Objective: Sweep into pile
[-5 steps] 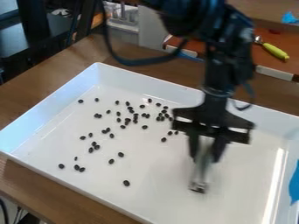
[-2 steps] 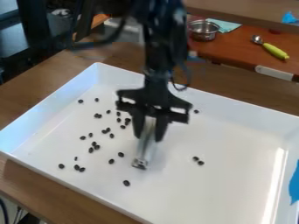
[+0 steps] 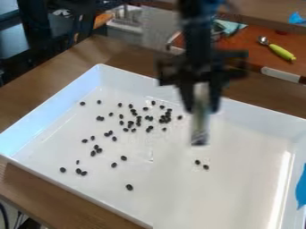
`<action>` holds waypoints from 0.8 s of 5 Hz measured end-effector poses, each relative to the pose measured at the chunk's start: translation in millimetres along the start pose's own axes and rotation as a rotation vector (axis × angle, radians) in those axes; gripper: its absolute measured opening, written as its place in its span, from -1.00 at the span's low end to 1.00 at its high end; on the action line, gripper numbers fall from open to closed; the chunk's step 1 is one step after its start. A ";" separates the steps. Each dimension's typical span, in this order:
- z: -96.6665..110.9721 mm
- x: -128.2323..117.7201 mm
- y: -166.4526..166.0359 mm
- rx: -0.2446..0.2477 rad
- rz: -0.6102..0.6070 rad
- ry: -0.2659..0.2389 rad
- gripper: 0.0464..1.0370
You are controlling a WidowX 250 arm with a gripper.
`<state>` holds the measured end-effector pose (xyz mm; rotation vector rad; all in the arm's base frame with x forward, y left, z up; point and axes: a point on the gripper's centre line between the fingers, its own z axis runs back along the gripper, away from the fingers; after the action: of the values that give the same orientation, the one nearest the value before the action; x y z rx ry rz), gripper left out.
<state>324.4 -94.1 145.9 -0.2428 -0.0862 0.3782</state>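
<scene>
Right of the frame's centre, the gripper (image 3: 202,108) is clamped on a pale narrow tool (image 3: 200,129) over the white tray (image 3: 245,188). Small dark pieces (image 3: 129,187) lie scattered at left, densest near upper centre; two sit apart below the tool.

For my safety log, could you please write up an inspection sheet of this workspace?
Surface: white tray on a wooden table.
Job's things: small black pieces strewn over the tray's left half, densest toward the back; two lie apart, right of centre.
Clutter: green-handled scoop behind the tray; blue patch at its right edge.
Gripper: gripper holds a pale tool over the tray.
Cables: dark cable, lower left corner.
Surroundings: dark furniture, upper left.
</scene>
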 end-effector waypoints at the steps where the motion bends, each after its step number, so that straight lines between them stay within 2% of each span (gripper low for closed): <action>1: -11.6 -10.0 -33.4 -0.042 0.059 0.063 -0.34; 2: -33.6 -9.3 -57.0 -0.044 0.060 0.071 -0.34; 3: -64.4 -6.7 -59.1 -0.003 0.073 0.078 -0.34; 4: -83.2 2.6 -54.4 0.023 0.059 0.044 -0.34</action>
<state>356.8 -160.3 79.2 -0.2317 -0.0318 0.4318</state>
